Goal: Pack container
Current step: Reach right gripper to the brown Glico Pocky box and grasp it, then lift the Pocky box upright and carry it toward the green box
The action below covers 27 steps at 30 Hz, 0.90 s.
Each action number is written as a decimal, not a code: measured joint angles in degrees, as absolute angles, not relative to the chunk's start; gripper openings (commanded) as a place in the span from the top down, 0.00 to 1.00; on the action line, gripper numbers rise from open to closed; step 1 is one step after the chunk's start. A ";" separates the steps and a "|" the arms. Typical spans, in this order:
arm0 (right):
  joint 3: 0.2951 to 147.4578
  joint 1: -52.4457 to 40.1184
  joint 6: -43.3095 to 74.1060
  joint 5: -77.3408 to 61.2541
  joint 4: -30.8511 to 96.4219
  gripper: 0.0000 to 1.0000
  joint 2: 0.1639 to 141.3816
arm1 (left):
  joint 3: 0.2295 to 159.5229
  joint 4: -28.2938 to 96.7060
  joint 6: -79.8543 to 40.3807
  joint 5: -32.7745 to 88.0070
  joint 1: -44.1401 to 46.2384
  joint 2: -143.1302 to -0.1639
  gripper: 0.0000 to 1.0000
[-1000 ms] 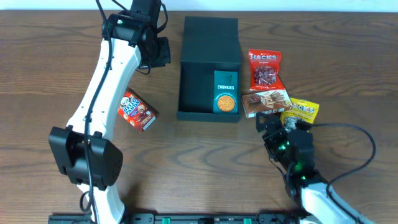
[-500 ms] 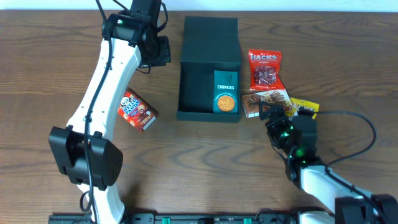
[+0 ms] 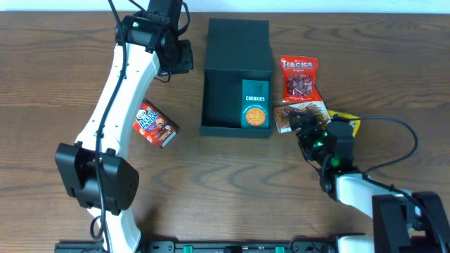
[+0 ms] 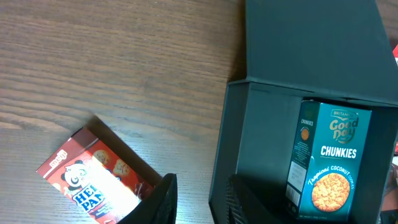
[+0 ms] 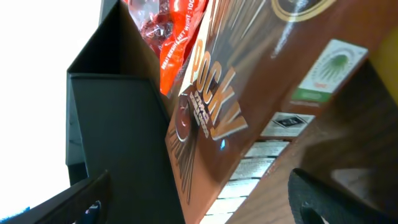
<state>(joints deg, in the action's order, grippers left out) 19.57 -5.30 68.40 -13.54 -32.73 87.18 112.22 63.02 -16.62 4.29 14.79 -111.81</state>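
Pocky box (image 3: 299, 111) just beside container (image 3: 238, 42) wall; Chunkies carton (image 3: 255, 104) inside.

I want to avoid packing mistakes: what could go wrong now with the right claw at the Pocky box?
1. The right claw is open at the Pocky box, which lies against the red Hacks bag; closing may pinch or drag that bag too.
2. The Chunkies carton already sits in the right side of the container; the Pocky box might knock it or catch the wall going in.
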 measured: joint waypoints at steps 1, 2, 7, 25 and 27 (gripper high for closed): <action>19.84 -5.30 68.40 -13.54 -32.77 0.15 87.64 | 112.22 63.00 -16.62 4.32 14.79 -111.81 0.73; 20.03 -5.30 68.40 -13.54 -32.82 0.15 88.14 | 112.22 63.00 -16.62 4.32 14.76 -111.81 0.73; 21.12 -5.30 68.40 -13.56 -32.99 0.19 90.52 | 112.22 62.92 -16.62 4.29 14.79 -111.81 0.72; 23.86 -5.21 68.01 -14.20 -39.11 0.69 93.03 | 112.22 62.87 -16.62 4.32 13.76 -111.81 0.72; 23.88 -5.19 67.99 -14.63 -40.40 0.70 93.03 | 112.22 62.87 -16.62 4.32 13.13 -111.81 0.72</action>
<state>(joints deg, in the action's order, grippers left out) 23.88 -5.19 67.99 -14.63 -40.40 93.03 112.22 62.87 -16.62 4.32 13.13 -111.81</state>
